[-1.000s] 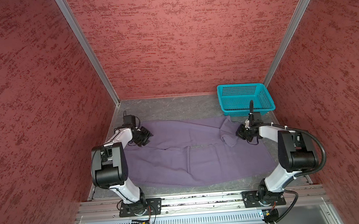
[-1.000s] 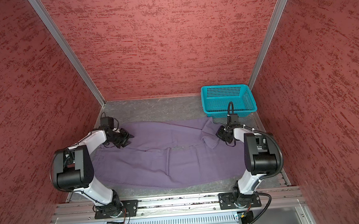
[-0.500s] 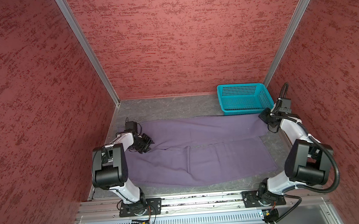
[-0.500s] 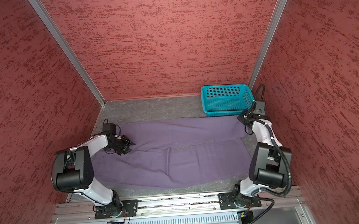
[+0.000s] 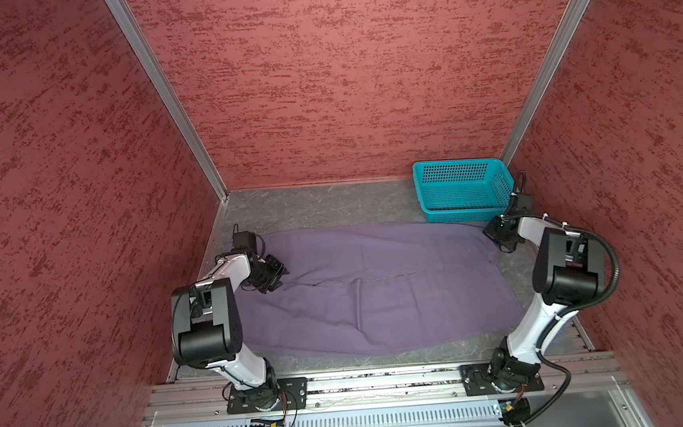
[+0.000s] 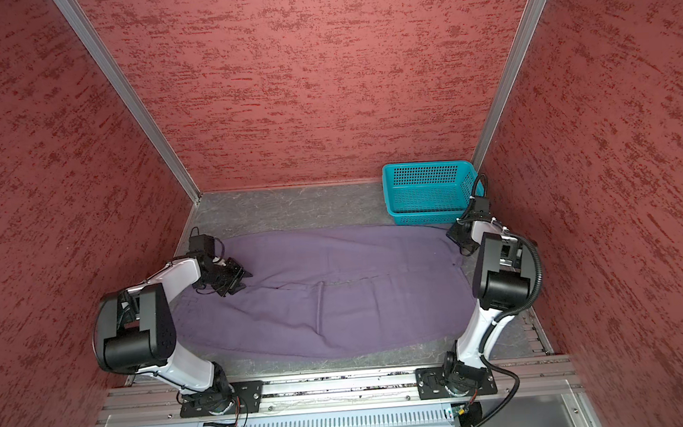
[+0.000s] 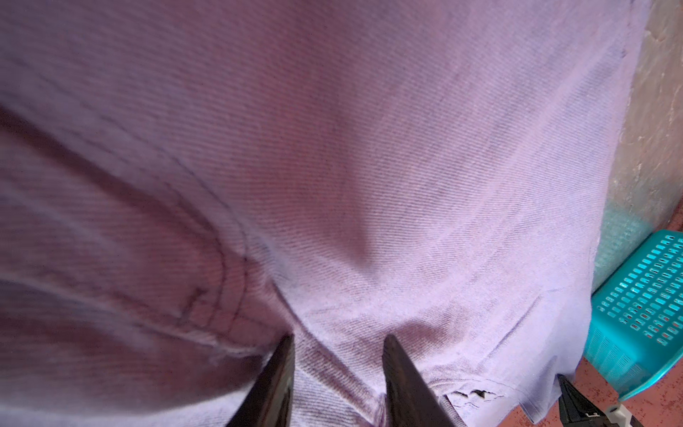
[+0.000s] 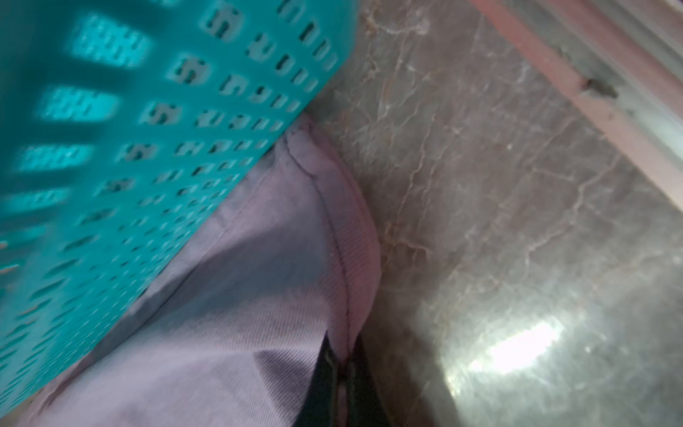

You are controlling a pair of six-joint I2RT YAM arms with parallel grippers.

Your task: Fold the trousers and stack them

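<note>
Trousers [image 5: 380, 299] lie spread flat on the grey marbled worktop [image 5: 310, 204]. They sit on the robot's side of the teal basket [image 5: 456, 215] and reach from its near wall far out to its left. In both top views [image 6: 318, 304] the 2 legs run side by side with a seam line between them. Nearest the robot, the long edge of the cloth curves along the front of the worktop, well apart from the basket.

At the end of the trousers farthest from the basket, the left end effector [image 5: 274, 275] sits low over the cloth. Its wrist view shows the 2 dark fingers [image 7: 281, 369] standing apart with a soft hump of purple cloth between the tips. I cannot tell whether that cloth is pinched or only pressed.

Just beside the basket's near right corner, the right end effector [image 8: 342, 356] is closed tight on the trousers' stitched hem. From there the hem corner runs on and lies against the foot of the basket's perforated wall [image 8: 111, 148].

The basket stands upright in the far right corner, close to the red walls [image 5: 341, 77]. Its holed bottom shows in both top views. In a top view the right arm's cable [image 6: 477, 183] crosses its right rim.
</note>
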